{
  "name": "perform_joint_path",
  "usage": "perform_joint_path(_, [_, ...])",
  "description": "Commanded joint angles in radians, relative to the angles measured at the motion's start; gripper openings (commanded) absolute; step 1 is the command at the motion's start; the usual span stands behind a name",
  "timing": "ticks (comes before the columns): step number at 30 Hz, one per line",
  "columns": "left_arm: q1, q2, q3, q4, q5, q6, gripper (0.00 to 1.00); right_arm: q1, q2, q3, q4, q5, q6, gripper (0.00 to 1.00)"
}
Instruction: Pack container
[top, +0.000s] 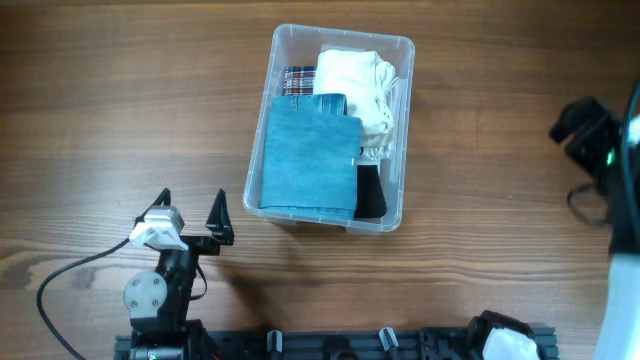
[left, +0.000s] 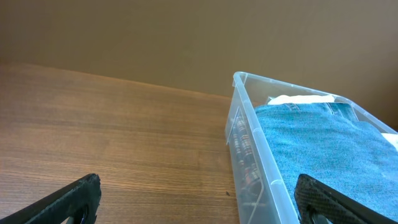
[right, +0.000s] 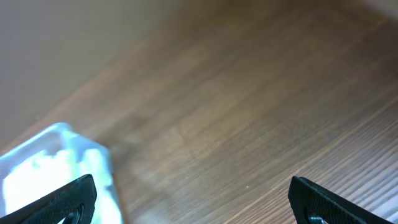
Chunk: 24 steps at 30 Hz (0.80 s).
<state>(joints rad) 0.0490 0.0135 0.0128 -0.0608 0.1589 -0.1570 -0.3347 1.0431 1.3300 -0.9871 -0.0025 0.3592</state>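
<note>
No legible text or labels anywhere.

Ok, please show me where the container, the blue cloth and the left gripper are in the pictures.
container (top: 340, 32), overhead view, on its far rim.
blue cloth (top: 308, 160), overhead view, on the middle of its folded top face.
left gripper (top: 190, 207), overhead view, midway between its open fingertips.
</note>
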Motion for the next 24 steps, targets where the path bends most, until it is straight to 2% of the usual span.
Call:
perform_joint_path(1, [0.009,-0.011,-0.006,0.000,0.005,0.023,1.00,0.050,-0.174,-0.089,-0.002,0.003,0.009,1.00])
perform_joint_path(4, [0.009,-0.011,-0.006,0.000,0.005,0.023,1.00,0.108,-0.325,-0.170,-0.009,0.003,0.008,1.00])
perform_joint_path(8, [0.009,-0.011,-0.006,0.000,0.005,0.023,1.00,0.159,-0.483,-0.283,0.066,0.033,0.008,1.00])
perform_joint_path(11, [0.009,-0.011,-0.006,0.000,0.005,0.023,1.00,0.199,-0.603,-0.414,0.202,0.030,-0.014,1.00])
perform_joint_path(16, [0.009,-0.011,-0.006,0.000,0.005,0.023,1.00,0.262,-0.767,-0.693,0.471,-0.082,-0.201,1.00])
perform_joint_path(20, [0.009,-0.011,-0.006,0.000,0.005,0.023,1.00,0.307,-0.893,-0.923,0.739,-0.155,-0.212,1.00])
perform_joint_path(24, [0.009,-0.011,-0.006,0.000,0.005,0.023,1.00,0.363,-0.977,-1.091,0.928,-0.191,-0.279,1.00])
